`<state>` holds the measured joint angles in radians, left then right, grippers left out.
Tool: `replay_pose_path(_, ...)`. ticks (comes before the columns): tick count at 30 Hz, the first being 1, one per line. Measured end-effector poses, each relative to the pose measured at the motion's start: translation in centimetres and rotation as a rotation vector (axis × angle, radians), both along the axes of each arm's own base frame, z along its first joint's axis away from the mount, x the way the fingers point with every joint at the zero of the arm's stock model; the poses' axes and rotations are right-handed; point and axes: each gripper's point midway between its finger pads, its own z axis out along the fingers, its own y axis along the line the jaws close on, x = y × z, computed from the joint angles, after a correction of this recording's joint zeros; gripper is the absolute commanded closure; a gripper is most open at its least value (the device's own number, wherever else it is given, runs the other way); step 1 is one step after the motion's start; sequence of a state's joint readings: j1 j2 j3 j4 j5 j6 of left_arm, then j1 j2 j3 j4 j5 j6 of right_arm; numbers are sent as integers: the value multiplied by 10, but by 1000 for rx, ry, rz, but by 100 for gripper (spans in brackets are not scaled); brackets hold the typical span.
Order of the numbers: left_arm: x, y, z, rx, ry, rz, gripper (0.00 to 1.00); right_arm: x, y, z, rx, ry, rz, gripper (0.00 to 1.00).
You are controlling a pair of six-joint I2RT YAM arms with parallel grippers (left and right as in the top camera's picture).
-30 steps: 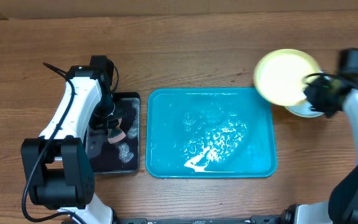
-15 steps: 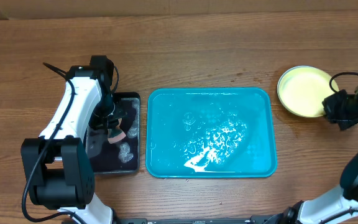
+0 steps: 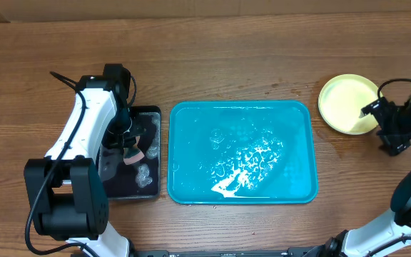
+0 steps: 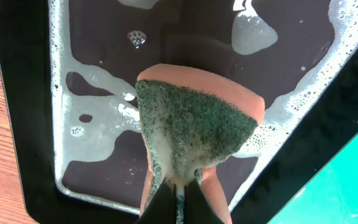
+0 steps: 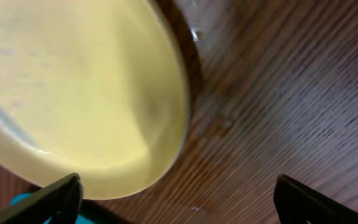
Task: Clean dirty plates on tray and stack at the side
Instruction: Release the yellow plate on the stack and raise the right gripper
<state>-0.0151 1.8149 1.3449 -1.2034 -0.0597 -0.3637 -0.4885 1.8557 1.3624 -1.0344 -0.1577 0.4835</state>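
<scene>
The turquoise tray [image 3: 191, 121] lay wet and foamy between the two arms, well apart from the right gripper [image 5: 176, 193], while the smaller black tray [image 4: 17, 93] sat sudsy directly beneath the left gripper [image 4: 178, 199]. A yellow-green plate [image 3: 347, 103] rested on another plate just ahead of the right gripper's wide-spread, empty fingers, and the left gripper was pinched tight on an orange sponge [image 4: 197, 118], green scouring face up

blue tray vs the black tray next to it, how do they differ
The blue tray is far larger than the black tray. The blue tray holds only water and suds; the black tray has a green-faced sponge over its foam. Both are rectangular, rimmed and wet.
</scene>
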Motion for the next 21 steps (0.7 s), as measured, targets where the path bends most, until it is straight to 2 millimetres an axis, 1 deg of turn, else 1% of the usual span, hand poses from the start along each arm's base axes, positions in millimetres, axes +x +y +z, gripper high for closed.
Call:
replay_pose_path(2,0,0,0,0,2,0,96,6,3,20,-18,-27,30,0)
replay_pose_path(5,-6,3,1,17,26,2,96,13,12,61,-57,-85,85,0)
replay_pose_path(7,-10,6,2,32,41,6,96,12,26,96,-79,-126,126,0)
replay_pose_path(10,-16,11,3,45,64,18,96,4,51,137,-103,-185,191,0)
replay_pose_path(11,-17,12,3,47,70,21,96,1,58,146,-108,-197,210,0)
replay_pose_path(13,-18,14,0,53,70,31,96,-6,80,160,-114,-219,271,0)
replay_pose_path(16,-14,14,-8,52,44,36,95,-9,104,165,-115,-227,346,0)
replay_pose_path(17,-12,14,-13,48,30,37,91,-8,112,165,-113,-227,372,0)
replay_pose_path(18,-10,13,-16,43,21,38,83,-8,120,165,-110,-227,398,0)
replay_pose_path(20,-14,10,-25,30,24,34,63,-8,133,165,-106,-227,442,0)
replay_pose_path(21,-15,10,-28,25,23,38,50,-9,139,165,-104,-224,461,0)
